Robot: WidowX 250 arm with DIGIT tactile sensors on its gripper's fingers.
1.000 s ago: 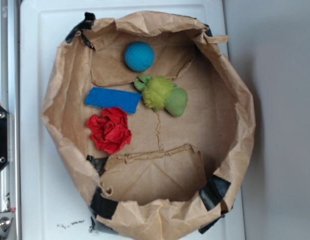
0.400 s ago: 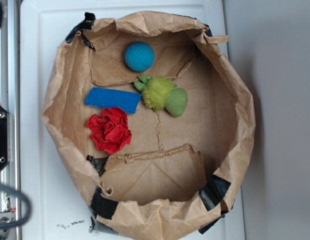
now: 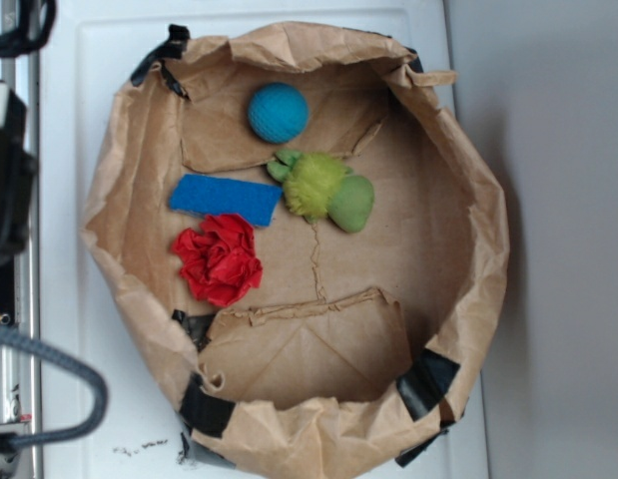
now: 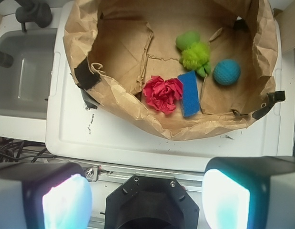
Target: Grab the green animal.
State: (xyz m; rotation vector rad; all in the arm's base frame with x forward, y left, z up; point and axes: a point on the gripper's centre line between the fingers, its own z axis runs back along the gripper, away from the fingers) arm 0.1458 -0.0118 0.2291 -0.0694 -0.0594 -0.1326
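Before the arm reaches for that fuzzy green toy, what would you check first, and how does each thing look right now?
1. Green animal in plain view, nothing on top: ok.
2. End effector open and empty: ok; its two fingers stand wide apart in the wrist view.
3. End effector above the toy: not ok; it hangs outside the paper bag, beyond its near rim.
4. Room around the toy: not ok; the blue pad lies right against it and the teal ball is near.
5. Red fabric flower clear of the toy: ok.
6. Height for clearing the bag's rim: cannot tell.
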